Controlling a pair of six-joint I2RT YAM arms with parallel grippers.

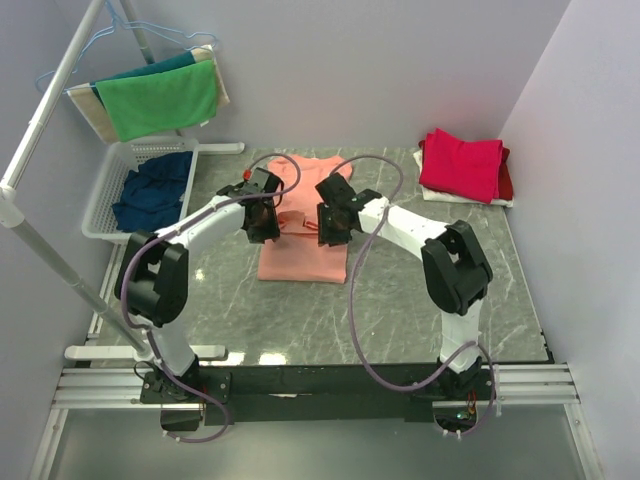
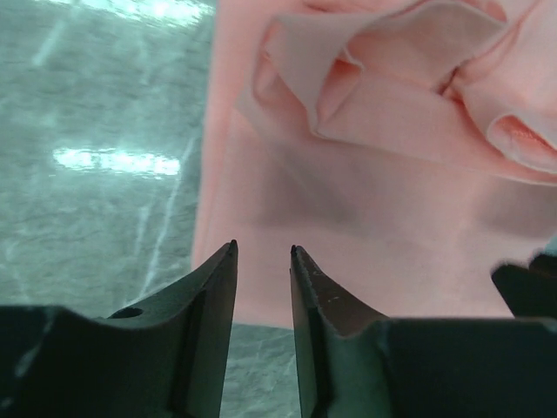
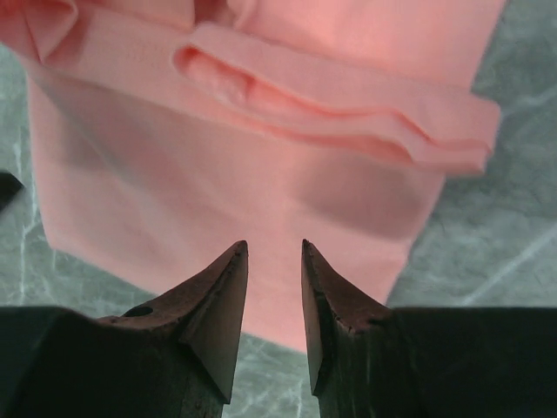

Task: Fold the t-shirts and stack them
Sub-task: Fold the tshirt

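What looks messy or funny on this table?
The salmon-orange t-shirt in the middle of the table looks rumpled. Its far part is bunched into loose folds and a raised ridge instead of lying flat. The pink-red stack in the far right corner looks tidy.

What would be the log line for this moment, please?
step: folding | salmon t-shirt: partly folded, centre | left jaws: apart, empty | right jaws: apart, empty | crimson stack: far right

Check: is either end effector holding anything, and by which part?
Nothing held. Left end effector and right end effector are both open and empty above the salmon shirt.
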